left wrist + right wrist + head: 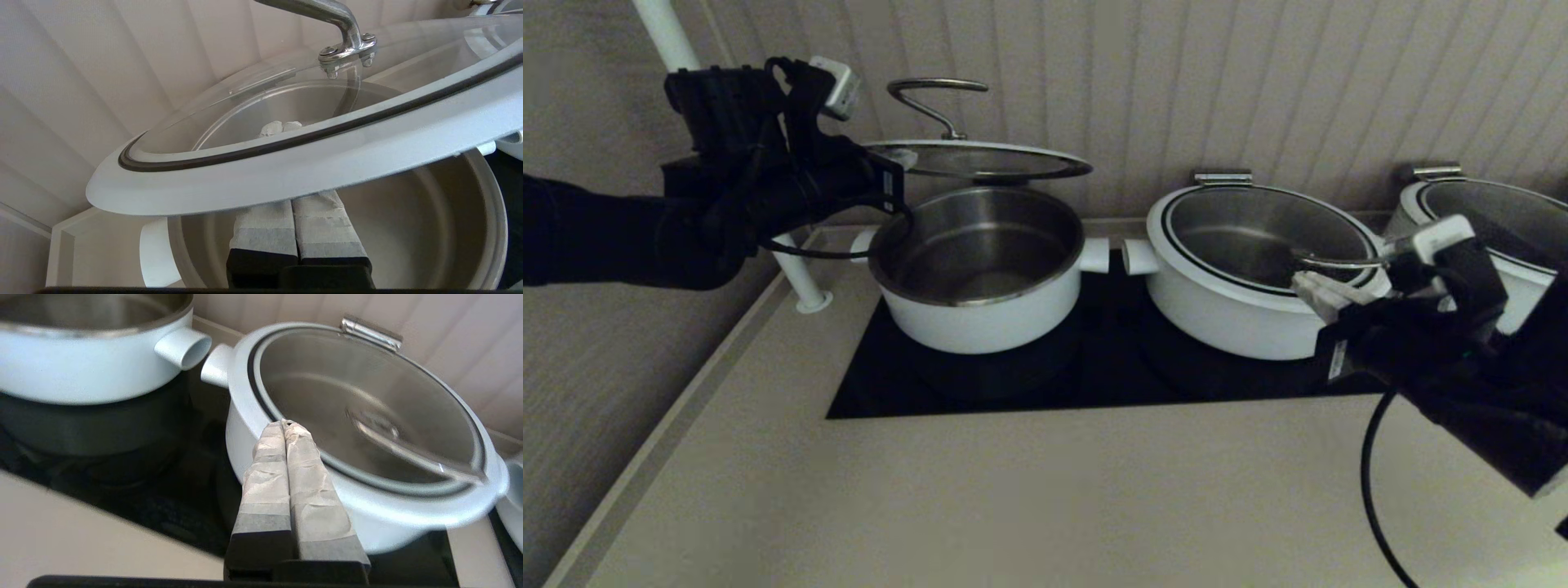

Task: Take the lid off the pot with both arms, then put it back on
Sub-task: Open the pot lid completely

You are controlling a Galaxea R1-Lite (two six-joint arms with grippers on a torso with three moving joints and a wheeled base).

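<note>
The lid [980, 159] is tilted, front edge up, over the open pot [980, 310], which stands on the left of the black cooktop. My left gripper [890, 181] reaches under the lid's left edge. In the left wrist view its fingers [265, 228] are shut side by side with nothing between them. The lid's white rim [286, 163] lies on top of them, and the gripper's tips [282, 127] show through the glass over the pot's steel inside [429, 228]. My right gripper [1303, 284] is shut and empty, at the front rim of the middle pot [284, 424].
A wider white pot [1241, 310] with its glass lid on stands in the middle, its side handle close to the small pot's. A third pot [1486, 212] is at the far right. A white pole [796, 278] stands behind the left arm. The panelled wall is close behind.
</note>
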